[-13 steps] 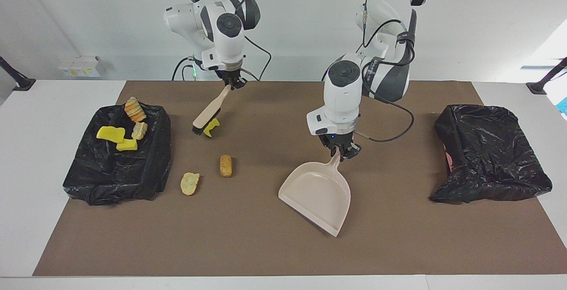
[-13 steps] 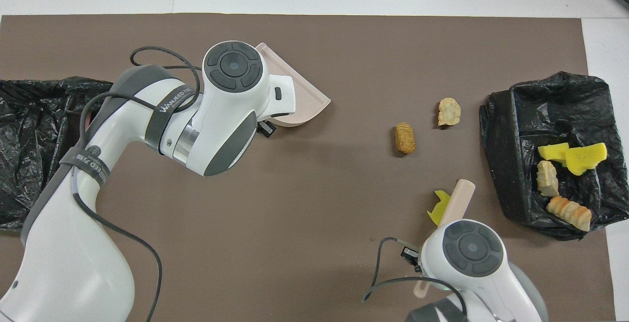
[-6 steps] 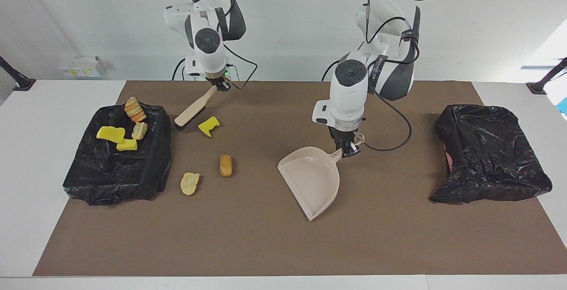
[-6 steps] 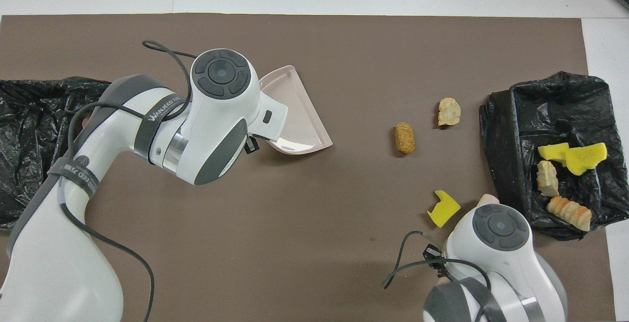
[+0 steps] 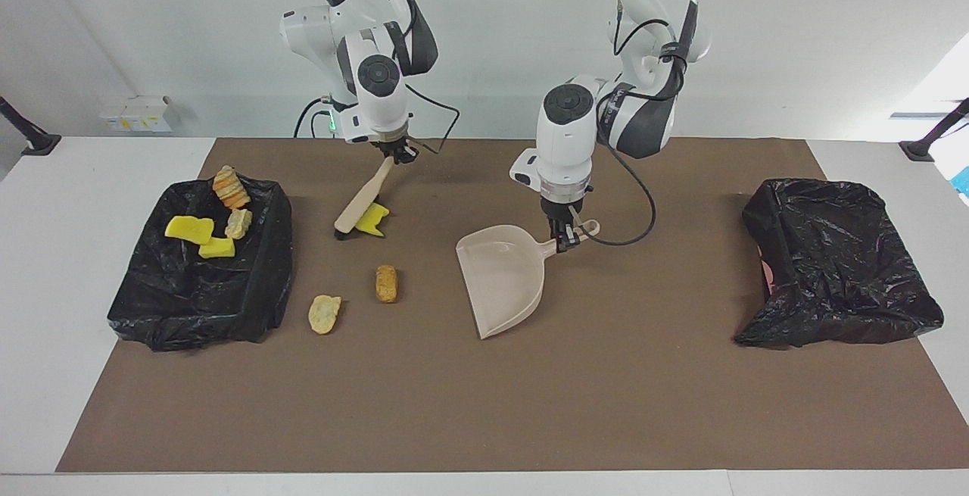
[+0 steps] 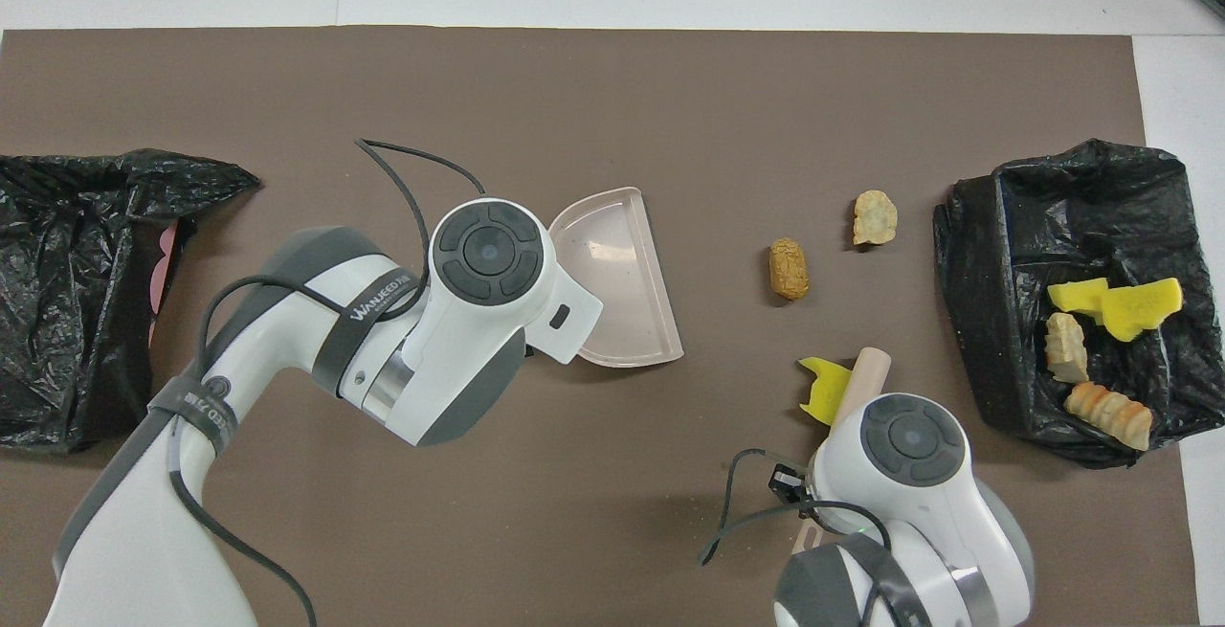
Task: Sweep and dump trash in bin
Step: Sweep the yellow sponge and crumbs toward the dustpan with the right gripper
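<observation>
At the right arm's end of the worktop (image 5: pixel 91 178), the bin (image 5: pixel 151 314) holds four pieces of trash (image 5: pixel 189 229), and that heap is unchanged over the last second. Beside it, the right gripper (image 5: pixel 399 152) has its fingers clamped on the top of the brush (image 5: pixel 363 197) handle. Half a second ago the brush was swung up and toward the bin, clear of everything; now it is back down, slanted, with its bristles just beside the yellow sponge (image 5: pixel 372 219), apparently touching it on the bin side. The sponge has crept a little toward the middle of the worktop, so the strokes seem to be nudging it to the pan rather than the bin. Farther from the robots, the brown lump (image 5: pixel 386 283) and the pale lump (image 5: pixel 324 313) lie loose and have not moved. Next comes the dustpan (image 5: pixel 501 284), carried by the left gripper (image 5: pixel 566 237), whose fingers are shut tight on the handle. A second ago its mouth pointed away from the robots; it has since turned and slid toward the right arm's end, and its open lip now faces the three loose scraps, though it is well apart from them. Whether the lip rests on the worktop I cannot tell. So the pair look to be lining up for a proper sweep, with three of seven pieces left to collect. At the left arm's end, the other bin (image 5: pixel 833 269) stands untouched, and no trash shows in it.
</observation>
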Motion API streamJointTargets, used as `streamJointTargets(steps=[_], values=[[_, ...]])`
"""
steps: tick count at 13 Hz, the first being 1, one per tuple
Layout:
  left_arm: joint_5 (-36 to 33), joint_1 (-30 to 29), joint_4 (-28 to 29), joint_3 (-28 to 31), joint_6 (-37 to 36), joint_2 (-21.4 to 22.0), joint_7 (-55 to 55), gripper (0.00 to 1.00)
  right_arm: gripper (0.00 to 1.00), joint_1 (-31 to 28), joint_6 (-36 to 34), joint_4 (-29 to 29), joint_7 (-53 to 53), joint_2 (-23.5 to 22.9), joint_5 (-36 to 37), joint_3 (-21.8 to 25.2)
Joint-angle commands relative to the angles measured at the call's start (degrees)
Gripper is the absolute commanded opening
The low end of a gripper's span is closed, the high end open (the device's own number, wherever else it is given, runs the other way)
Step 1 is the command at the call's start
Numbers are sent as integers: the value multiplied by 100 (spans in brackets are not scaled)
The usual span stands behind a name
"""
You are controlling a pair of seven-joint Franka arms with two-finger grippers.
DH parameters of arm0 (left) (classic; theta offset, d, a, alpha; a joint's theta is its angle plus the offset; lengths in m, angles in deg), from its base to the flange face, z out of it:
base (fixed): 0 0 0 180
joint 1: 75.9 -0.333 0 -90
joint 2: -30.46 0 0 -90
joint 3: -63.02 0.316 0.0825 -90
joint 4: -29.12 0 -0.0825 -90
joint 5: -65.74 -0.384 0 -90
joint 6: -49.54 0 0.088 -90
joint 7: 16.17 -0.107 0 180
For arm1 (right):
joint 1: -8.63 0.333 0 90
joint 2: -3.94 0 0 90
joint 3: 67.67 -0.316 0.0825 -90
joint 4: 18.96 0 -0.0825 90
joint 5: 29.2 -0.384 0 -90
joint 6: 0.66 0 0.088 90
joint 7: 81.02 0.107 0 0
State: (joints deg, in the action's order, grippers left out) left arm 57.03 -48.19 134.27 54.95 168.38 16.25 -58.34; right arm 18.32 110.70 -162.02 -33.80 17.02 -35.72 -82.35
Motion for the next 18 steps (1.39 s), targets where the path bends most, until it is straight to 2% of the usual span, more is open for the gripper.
streamJointTargets(steps=[1,3,7,9,12,14,18], values=[[97,208,821,69,332,489,-169,0,0,-204,8,1005,-475,-814,-43,18],[97,288,1050,69,656,568,-91,0,0,-397,-18,1586,-817,-1218,1,18],[97,279,1086,60,781,569,612,0,0,-548,-27,2281,-1591,-1975,28,9],[106,279,1086,60,763,569,832,0,0,-469,-114,2274,-2012,-1994,-24,-9],[272,244,1104,60,623,569,1210,0,0,-215,-728,2213,-2916,-1819,-95,-26],[571,244,1077,69,246,586,1394,0,0,-65,-1001,2186,-3279,-1739,-217,-26],[572,288,1077,69,148,622,1430,0,0,426,-1556,2124,-4071,-1476,-499,-26]])
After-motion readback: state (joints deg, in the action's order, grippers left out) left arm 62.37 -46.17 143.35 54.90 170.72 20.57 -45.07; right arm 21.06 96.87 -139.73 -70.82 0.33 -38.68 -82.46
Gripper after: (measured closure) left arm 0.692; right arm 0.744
